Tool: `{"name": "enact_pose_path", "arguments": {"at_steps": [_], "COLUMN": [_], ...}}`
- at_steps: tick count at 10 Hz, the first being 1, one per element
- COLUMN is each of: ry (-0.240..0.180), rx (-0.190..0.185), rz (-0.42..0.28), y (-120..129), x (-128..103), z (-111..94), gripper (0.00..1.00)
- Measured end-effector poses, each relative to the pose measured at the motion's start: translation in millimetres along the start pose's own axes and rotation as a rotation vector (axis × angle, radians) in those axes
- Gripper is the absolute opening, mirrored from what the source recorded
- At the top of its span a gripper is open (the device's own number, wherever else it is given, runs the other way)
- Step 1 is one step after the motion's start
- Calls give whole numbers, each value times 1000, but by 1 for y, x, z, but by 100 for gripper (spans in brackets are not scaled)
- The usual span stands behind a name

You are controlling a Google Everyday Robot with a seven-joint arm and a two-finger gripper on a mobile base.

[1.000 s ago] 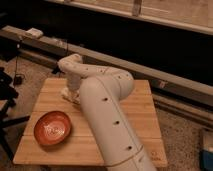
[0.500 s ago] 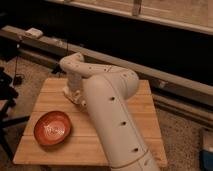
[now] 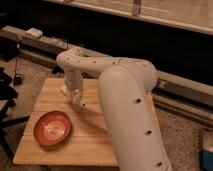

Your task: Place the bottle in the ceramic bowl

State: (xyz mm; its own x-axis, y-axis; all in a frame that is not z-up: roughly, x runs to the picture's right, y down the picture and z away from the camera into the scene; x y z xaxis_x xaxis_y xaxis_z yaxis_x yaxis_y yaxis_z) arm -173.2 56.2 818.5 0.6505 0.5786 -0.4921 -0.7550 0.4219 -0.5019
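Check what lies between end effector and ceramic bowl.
Camera view: only bare table between the end effector, low over its far side, and the ceramic bowl.

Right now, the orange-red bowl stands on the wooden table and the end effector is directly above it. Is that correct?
Not quite. The bowl does stand on the wooden table, but the camera view shows the end effector beyond it, low over the table's far left part, not above it.

Lab-like workspace: wooden table [image 3: 92, 144], speckled floor [image 3: 186, 136], wall rail [image 3: 46, 46]; end effector [image 3: 75, 96] low over table.
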Motion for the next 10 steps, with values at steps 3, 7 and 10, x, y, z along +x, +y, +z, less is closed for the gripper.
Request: {"name": "enact_pose_path", "arguments": {"at_steps": [3,7,10], "ry": [4,57,112], "rx": [-27,-91,-117], "rz": [-33,-76,-116], "y": [59,131,159], "x": [35,68,71], "z": [-15,-13,2], "gripper": [0,0,0]}}
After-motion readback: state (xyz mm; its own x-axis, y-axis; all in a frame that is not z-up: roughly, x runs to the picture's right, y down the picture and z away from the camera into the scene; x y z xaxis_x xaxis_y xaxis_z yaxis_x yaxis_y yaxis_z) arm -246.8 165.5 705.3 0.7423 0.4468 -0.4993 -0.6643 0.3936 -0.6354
